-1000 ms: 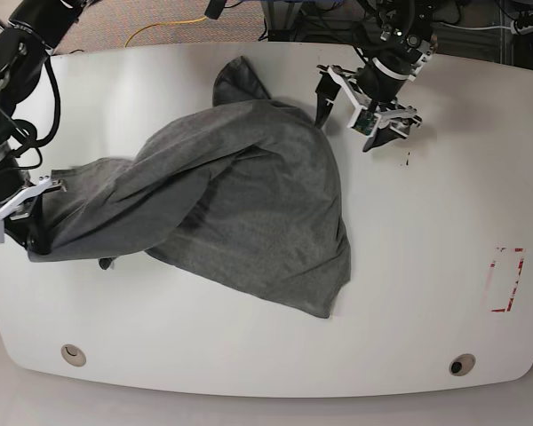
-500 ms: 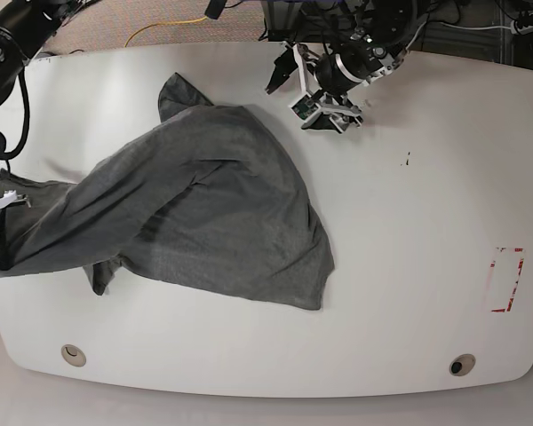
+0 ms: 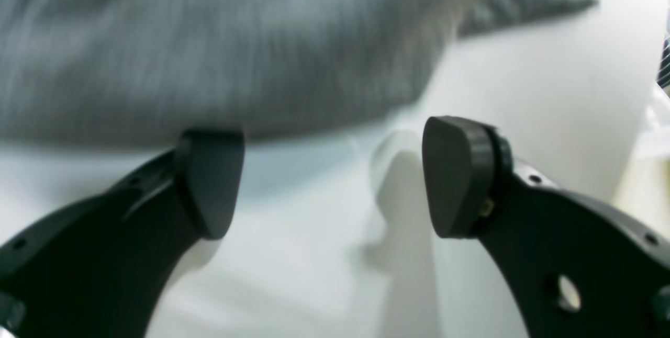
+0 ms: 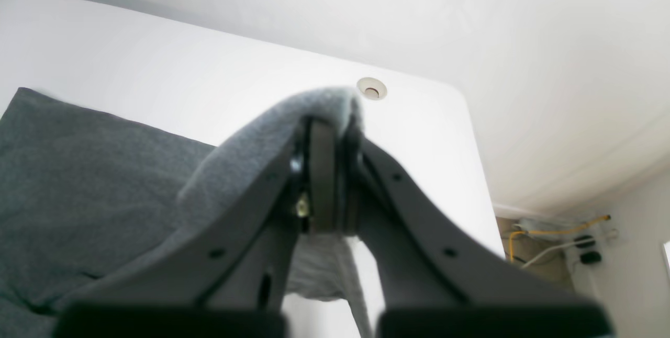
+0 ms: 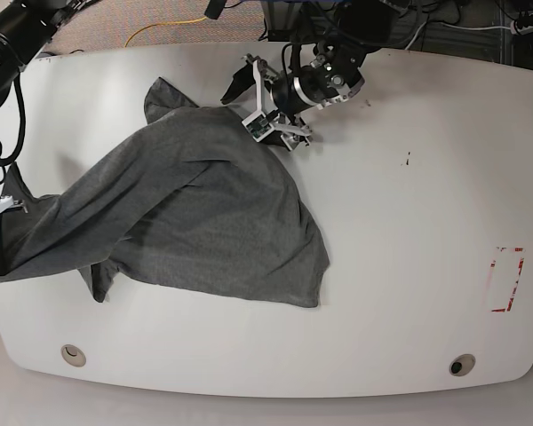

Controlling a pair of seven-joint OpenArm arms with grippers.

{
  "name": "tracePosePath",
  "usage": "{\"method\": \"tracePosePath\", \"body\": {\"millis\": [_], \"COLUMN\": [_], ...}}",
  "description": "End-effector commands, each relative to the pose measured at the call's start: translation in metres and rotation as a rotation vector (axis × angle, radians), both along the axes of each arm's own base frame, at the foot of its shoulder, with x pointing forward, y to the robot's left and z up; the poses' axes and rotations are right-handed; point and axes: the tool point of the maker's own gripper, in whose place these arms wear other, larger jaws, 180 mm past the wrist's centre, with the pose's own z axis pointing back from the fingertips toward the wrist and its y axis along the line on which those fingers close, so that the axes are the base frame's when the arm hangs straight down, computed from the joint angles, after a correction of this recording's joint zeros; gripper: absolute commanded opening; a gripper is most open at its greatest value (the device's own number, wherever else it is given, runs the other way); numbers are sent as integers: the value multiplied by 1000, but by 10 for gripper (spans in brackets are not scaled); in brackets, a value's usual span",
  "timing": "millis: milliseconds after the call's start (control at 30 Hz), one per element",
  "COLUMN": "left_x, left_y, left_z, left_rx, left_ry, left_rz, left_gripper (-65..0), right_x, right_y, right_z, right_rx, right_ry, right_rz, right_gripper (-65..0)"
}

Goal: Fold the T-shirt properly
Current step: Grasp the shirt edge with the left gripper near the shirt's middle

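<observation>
R end effector pinched on T-shirt at base view's L edge, arm cut off by frame; tips part-hidden by cloth, blurred. Shirt's bunched on white surface. L end effector spread wide, angled down at its far edge, nothing gripped.

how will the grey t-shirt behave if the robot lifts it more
The t-shirt will likely stay floppy and sag, since it already drapes in soft creases from where the right tool pinches it. It is probably light for its size, as the cloth looks thin. It seems unlikely to slide out of that tool, whose jaws are shut on the fabric.
</observation>
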Motion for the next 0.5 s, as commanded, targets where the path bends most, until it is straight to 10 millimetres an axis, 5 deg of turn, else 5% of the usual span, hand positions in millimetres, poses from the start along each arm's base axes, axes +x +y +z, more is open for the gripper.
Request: {"method": "tracePosePath", "body": {"millis": [0, 167, 333, 367, 467], "left_x": [10, 23, 39, 41, 48], "left_y": [-17, -34, -35, -35, -30], "left_z": [4, -3, -16, -18, -16], "left_rx": [-31, -41, -11, -4, -5], "left_ry": [6, 36, 58, 60, 52], "left_rz": [-5, -12, -22, -23, -8], "left_gripper": [-153, -183, -586, -635, -647], "right_x": [2, 2, 2, 2, 2], "right_y": [1, 1, 1, 1, 1], "right_z": [23, 22, 22, 22, 21], "right_rx": [-20, -16, -16, -16, -16], "right_ry": [-71, -70, -70, -70, -68], "right_rz": [13, 13, 13, 13, 11], "right_gripper": [-650, -650, -650, -650, -650]}}
